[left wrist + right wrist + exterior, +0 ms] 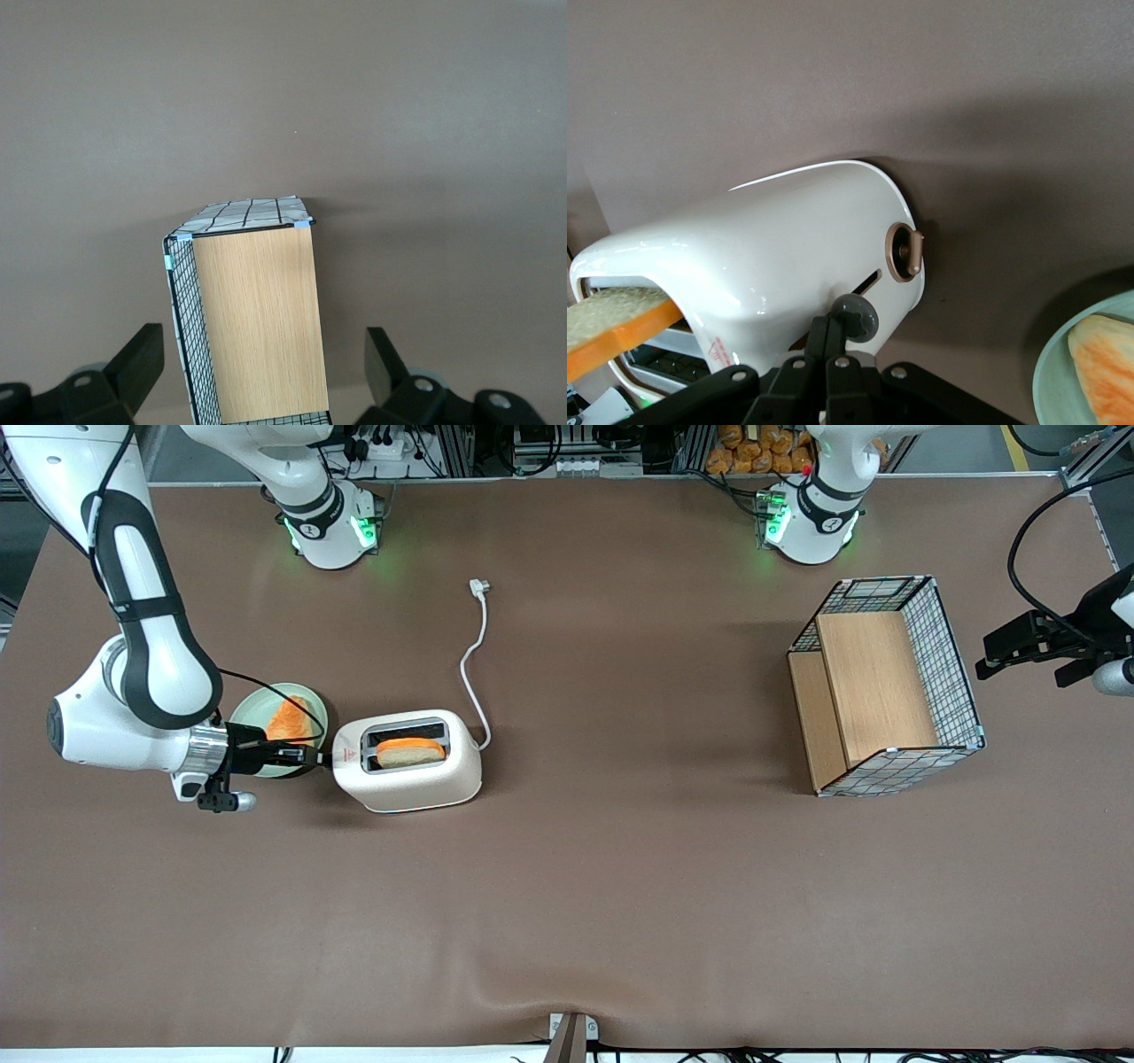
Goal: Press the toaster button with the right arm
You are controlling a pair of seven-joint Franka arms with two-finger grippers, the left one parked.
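Jaws are being held clenched together, tips seemingly touching the button (855,317).

The gripper (312,759) of the right arm (142,646) is being pointed at the toaster (409,762) end face, where the button is being met straight ahead; a brown dial (905,252) is sitting beside it, a plate (257,704) of bread flanking the jaws.

Hand (829,341) at toaster (409,772) button (855,317), prob. touching; plate (257,710) beside.

toaster (407,764) | red triangle mark (348,755) by the slots | no readable text, brand or number
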